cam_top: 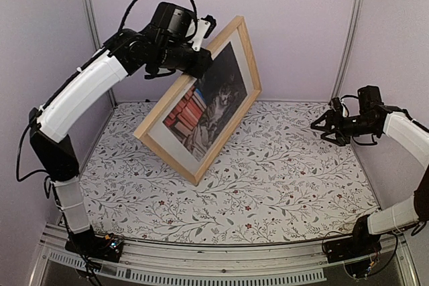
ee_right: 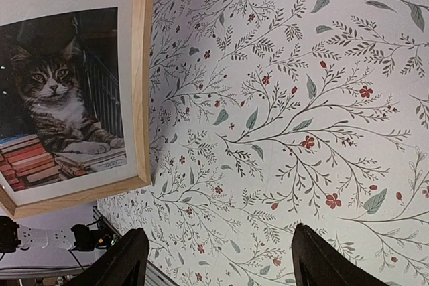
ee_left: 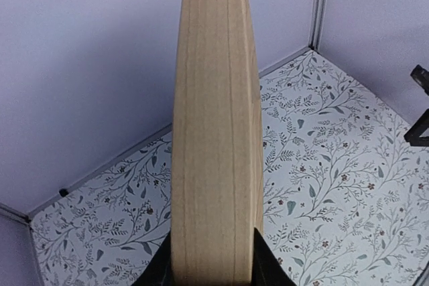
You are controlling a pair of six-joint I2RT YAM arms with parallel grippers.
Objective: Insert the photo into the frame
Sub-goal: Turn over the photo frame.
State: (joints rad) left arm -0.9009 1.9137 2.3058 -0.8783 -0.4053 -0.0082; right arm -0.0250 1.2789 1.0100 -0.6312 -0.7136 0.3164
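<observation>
Left arm (cam_top: 80,92): rises from its base at 7 o'clock, forearm reaching toward 12 o'clock.
Left end effector (cam_top: 202,63): held high, jaws clamped on the frame (cam_top: 231,31) at its top bar.
Right arm (cam_top: 402,132): bent at 3 o'clock, forearm pointing toward 9 o'clock.
Right end effector (cam_top: 323,122): jaws spread wide, holding nothing.

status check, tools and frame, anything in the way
Left tool shut on frame edge. Right tool open, empty. Frame held tilted, photo inside. Nothing blocking.
</observation>
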